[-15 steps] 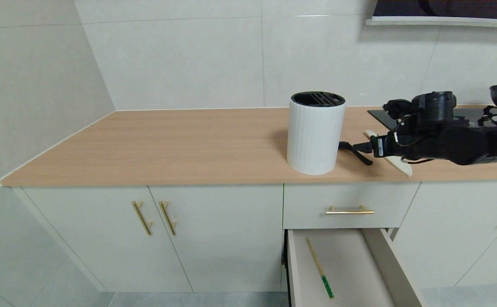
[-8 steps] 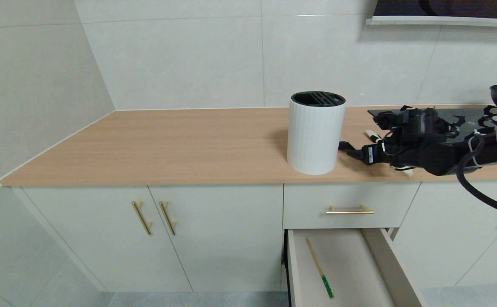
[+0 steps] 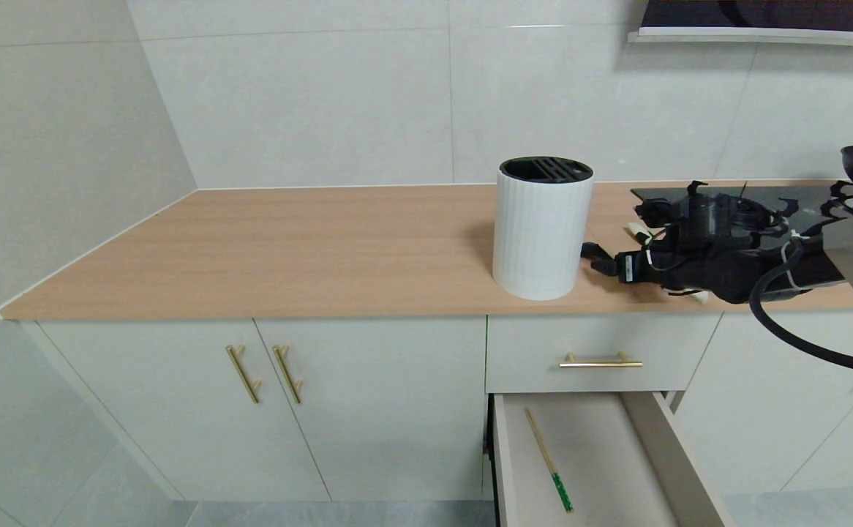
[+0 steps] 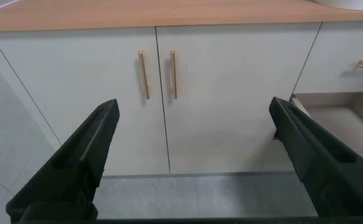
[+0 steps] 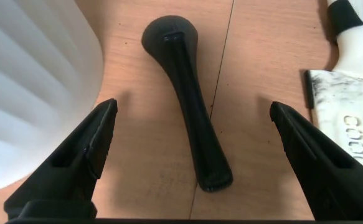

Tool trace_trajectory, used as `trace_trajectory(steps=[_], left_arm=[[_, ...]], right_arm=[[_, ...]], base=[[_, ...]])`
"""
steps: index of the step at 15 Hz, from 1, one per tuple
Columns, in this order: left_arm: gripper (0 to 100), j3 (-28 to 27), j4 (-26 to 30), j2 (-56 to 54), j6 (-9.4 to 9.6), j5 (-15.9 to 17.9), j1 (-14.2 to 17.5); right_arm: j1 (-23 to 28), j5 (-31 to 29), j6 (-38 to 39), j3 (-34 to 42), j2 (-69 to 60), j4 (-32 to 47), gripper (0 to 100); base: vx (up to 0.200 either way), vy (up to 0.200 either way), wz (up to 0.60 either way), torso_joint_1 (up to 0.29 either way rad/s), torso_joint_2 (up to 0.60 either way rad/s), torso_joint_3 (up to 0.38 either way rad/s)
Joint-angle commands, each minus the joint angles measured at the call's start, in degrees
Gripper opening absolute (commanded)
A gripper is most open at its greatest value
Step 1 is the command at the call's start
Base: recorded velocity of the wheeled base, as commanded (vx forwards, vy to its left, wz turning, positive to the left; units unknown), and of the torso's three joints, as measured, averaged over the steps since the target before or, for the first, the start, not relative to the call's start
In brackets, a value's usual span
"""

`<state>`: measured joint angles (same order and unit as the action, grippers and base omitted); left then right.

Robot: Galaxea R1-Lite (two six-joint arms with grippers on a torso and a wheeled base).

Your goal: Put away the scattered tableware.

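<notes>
Handling should be easy: the black utensil [image 5: 187, 106] lies flat on the desk [image 3: 287, 249] toward its front edge, just beside the white holder [image 3: 541, 227], and looks light, stiff and smooth enough to slip. The right claw [image 5: 192, 134] is spread wide, 1 finger on each side without touching, so the narrow middle of the shaft seems the best hold, clear of the white knife [image 5: 349, 118] nearby. The left claw [image 4: 193, 109], also spread and empty, faces the cupboard doors [image 4: 159, 143].
</notes>
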<state>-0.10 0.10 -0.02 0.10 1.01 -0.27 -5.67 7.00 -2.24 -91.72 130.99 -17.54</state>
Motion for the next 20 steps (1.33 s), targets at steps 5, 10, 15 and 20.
trace_trajectory(steps=[5, 10, 15, 20], left_arm=[[100, 0.01, -0.01, 0.02, -0.01, 0.04, 0.00], [100, 0.01, -0.01, 0.02, -0.01, -0.05, 0.00], [100, 0.01, -0.01, 0.02, -0.01, 0.04, 0.00], [100, 0.01, -0.01, 0.02, -0.01, -0.05, 0.00]], right_arm=[[-0.04, -0.14, -0.04, -0.83, 1.73, -0.04, 100], [-0.04, -0.41, 0.05, -1.44, 1.99, 0.05, 0], [0.04, -0.93, 0.66, -1.27, 1.29, 0.32, 0], [-1.19, -7.00, 7.78, 3.83, -11.98, 9.72, 0]], base=[[0.000, 0.000, 0.00, 0.000, 0.00, 0.000], [0.000, 0.000, 0.00, 0.000, 0.00, 0.000], [0.000, 0.000, 0.00, 0.000, 0.00, 0.000], [0.000, 0.000, 0.00, 0.000, 0.00, 0.000]])
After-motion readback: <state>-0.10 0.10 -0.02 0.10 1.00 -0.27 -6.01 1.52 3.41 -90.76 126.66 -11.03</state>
